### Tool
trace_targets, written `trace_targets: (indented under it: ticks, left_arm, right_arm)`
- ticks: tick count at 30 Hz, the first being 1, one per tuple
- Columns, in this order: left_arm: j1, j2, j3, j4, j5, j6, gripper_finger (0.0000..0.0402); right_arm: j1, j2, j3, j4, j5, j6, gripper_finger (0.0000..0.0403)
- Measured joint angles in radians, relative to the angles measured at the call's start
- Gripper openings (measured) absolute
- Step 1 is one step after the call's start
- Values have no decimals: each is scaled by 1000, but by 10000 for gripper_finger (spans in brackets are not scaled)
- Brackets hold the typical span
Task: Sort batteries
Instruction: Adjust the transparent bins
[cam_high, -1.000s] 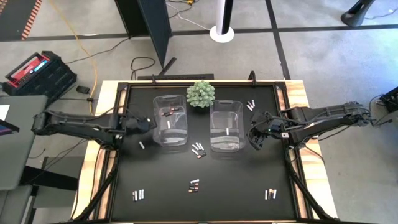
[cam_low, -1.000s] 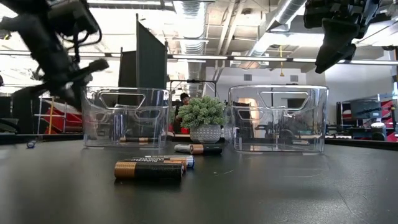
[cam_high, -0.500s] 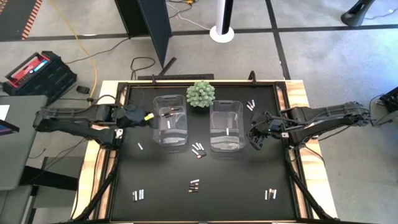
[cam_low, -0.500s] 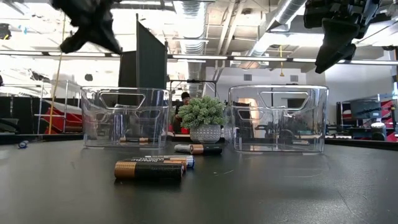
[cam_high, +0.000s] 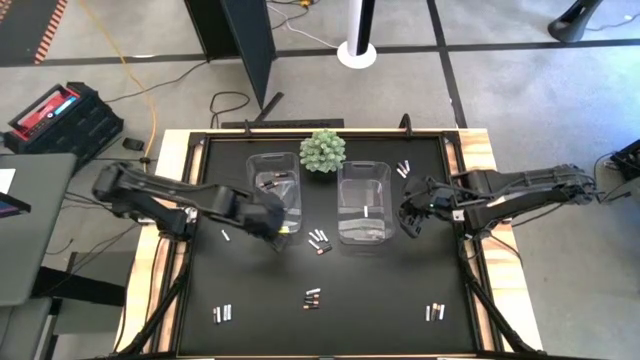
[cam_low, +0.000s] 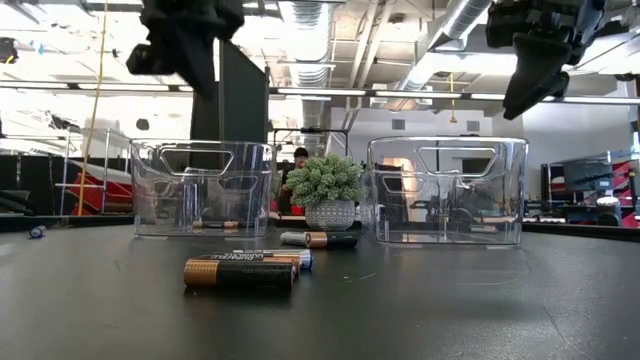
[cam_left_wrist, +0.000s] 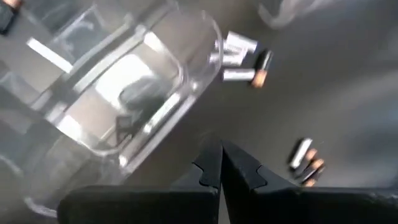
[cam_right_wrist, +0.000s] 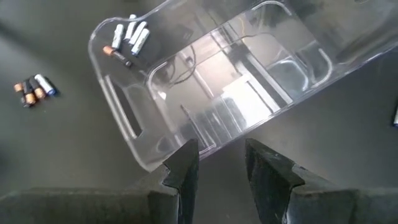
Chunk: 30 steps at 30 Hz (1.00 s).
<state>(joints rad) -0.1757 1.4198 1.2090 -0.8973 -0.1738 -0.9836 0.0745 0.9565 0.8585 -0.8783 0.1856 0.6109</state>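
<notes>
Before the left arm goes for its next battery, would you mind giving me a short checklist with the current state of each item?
1. Left gripper empty: ok, its fingers are pressed together with nothing between them.
2. Left gripper near loose cells: ok, it hangs over the near end of the left bin, beside the battery cluster between the bins.
3. Left gripper open for a pick: not ok, it is shut.
4. Right gripper out of the way: ok, open and empty beside the right bin.
5. Bins upright: ok, both stand level in the low view.
6. Right bin's contents by type: cannot tell, only one pale cell shows.
</notes>
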Motion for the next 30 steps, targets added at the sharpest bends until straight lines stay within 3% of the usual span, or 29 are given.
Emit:
trace_targets:
  ticks: [5, 11, 23, 30]
  left_arm:
    - [10, 114, 12, -5, 69, 22, 0]
    - [71, 187, 12, -16, 65, 62, 0]
    - [311, 181, 12, -65, 31, 303, 0]
    - [346, 162, 11, -82, 46, 316, 0]
  right_arm:
    - [-14, 0, 0, -1, 0, -31, 147]
    - [-14, 0, 0, -2, 0, -36, 147]
    - [-14, 0, 0, -2, 0, -36, 147]
    - [-14, 0, 0, -3, 0, -36, 147]
